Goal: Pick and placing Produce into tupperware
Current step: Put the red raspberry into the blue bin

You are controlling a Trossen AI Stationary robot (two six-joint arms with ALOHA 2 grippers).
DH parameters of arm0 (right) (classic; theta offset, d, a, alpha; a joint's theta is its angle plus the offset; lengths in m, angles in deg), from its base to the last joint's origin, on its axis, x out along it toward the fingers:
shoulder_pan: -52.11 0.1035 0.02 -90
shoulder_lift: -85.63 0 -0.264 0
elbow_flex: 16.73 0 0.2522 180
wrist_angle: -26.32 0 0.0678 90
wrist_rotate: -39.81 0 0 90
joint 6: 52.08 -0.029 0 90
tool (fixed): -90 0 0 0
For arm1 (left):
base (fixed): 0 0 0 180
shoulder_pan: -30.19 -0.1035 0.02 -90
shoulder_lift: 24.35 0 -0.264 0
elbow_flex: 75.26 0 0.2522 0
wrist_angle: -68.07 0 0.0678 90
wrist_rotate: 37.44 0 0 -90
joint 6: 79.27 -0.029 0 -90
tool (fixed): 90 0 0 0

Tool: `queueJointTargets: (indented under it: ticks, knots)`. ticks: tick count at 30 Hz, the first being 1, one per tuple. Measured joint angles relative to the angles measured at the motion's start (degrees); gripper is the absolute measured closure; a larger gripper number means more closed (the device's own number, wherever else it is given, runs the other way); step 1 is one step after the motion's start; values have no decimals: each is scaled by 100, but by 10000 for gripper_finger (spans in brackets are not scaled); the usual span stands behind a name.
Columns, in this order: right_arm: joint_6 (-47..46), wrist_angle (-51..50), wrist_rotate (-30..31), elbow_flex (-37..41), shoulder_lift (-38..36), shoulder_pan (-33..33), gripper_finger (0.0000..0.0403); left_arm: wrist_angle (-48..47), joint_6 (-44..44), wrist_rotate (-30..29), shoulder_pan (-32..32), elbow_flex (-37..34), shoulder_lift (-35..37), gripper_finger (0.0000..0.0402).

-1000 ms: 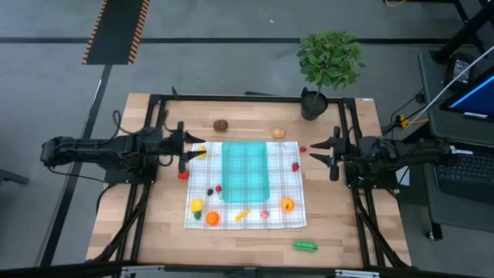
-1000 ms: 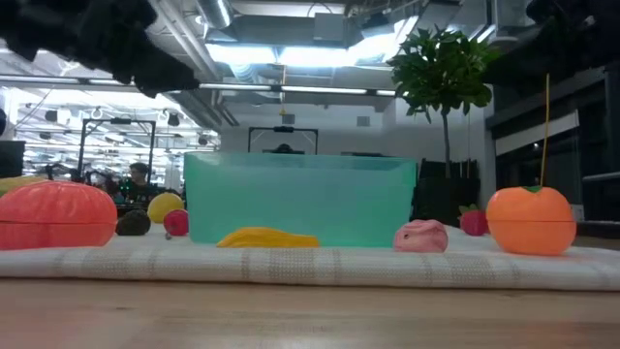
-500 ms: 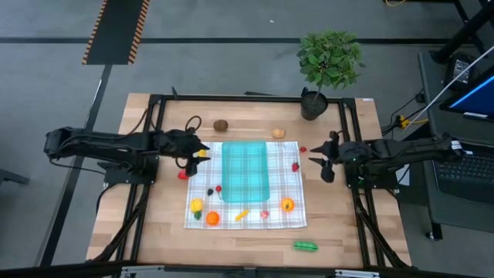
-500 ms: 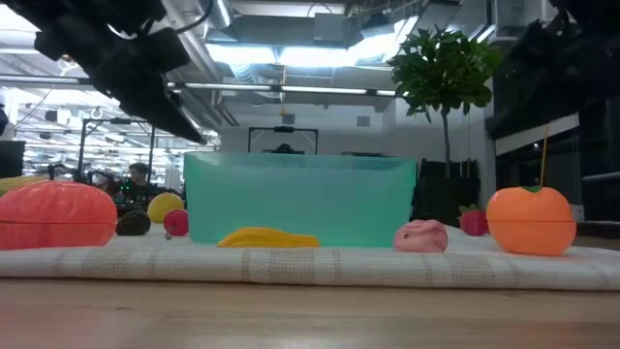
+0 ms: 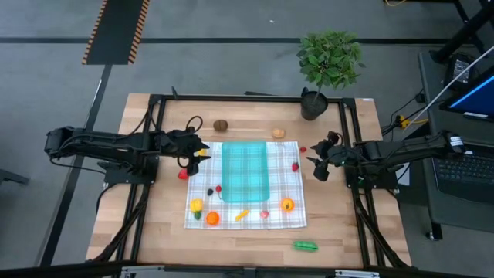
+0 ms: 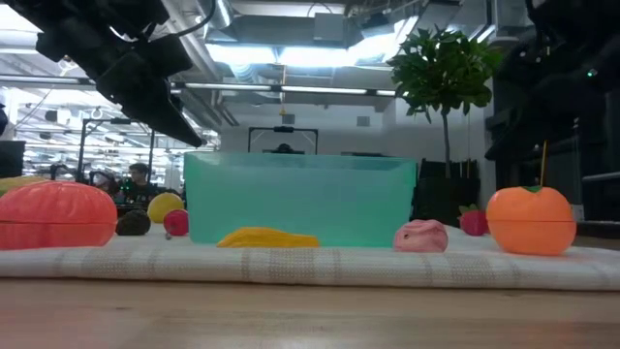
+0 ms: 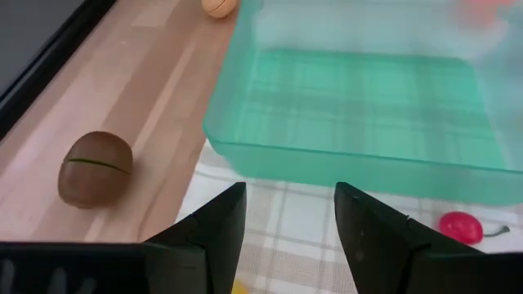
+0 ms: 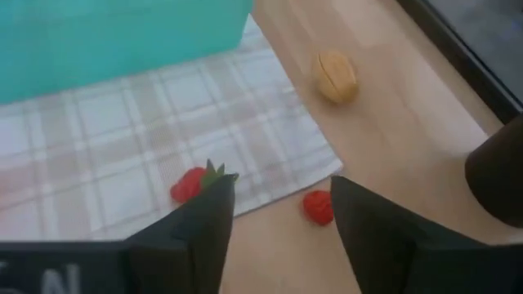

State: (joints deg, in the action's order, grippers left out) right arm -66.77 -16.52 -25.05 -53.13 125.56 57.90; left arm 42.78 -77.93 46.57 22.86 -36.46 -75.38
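**Both arms close in on the cloth**

We see the right gripper (image 5: 318, 167) has swung in toward the strawberry (image 8: 194, 183), jaws wide and empty. The left gripper (image 5: 199, 152) hangs low at the tupperware's (image 5: 245, 170) far corner, jaws open too. The tupperware sits mid-cloth, empty; nothing picked yet.

Left end effector (image 5: 202, 152) and right end effector (image 5: 312, 164) both hover with fingers parted.

Leafy potted plant (image 5: 329, 66) at the table's (image 5: 162, 232) far edge, checked cloth (image 5: 289, 185) mid-table
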Motion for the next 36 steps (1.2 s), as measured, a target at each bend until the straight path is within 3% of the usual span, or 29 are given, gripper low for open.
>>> queueJointTargets:
  ticks: [5, 12, 17, 24, 32, 36]
  knots:
    - [128, 37, -2, 0, 311, 0, 156, 1, 0, -101, 0, 0, 0, 223]
    - [1, 109, 11, 0, 818, -40, 155, 0, 0, -101, 0, 0, 2, 223]
    - [-28, 194, 7, 0, 1276, -526, 164, 2, 0, -101, 0, 0, 2, 223]
    - [295, 330, -1063, 0, 1609, -1594, 175, 1, 7, -101, 0, 0, 2, 223]
    - [687, 508, -1757, 0, 1611, -2222, 191, 0, 11, -99, 0, 0, 2, 223]
    - [1077, 700, -1794, 0, 1611, -2382, 192, 0, 15, -99, 0, 0, 2, 223]
